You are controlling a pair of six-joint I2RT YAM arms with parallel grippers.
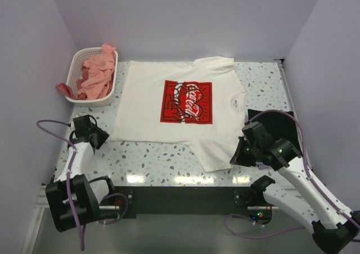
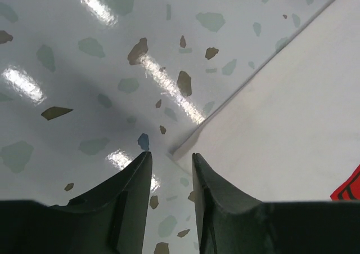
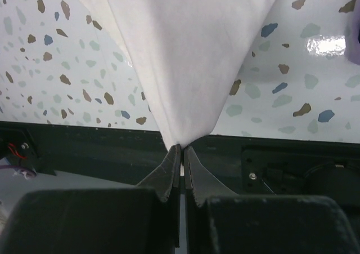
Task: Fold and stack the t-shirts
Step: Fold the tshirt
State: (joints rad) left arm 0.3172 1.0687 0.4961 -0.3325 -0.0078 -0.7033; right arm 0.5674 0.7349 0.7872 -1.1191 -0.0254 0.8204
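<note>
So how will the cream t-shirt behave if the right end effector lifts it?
Likely floppy: the cream t-shirt tapers in folds into the shut right end effector. Probably light: a fingertip pinch holds it. On the glossy table it may slide.

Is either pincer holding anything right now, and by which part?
The right pincer pinches the cream t-shirt by its near sleeve's edge. The left pincer is open, holding nothing.

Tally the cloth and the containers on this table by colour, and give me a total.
Cream-white t-shirt, red print: 1
Black cloth: 1
Purple cloth: 1
Salmon-pink heap: 1, shirts in it cannot be counted
White basket: 1
Total: 5
</note>
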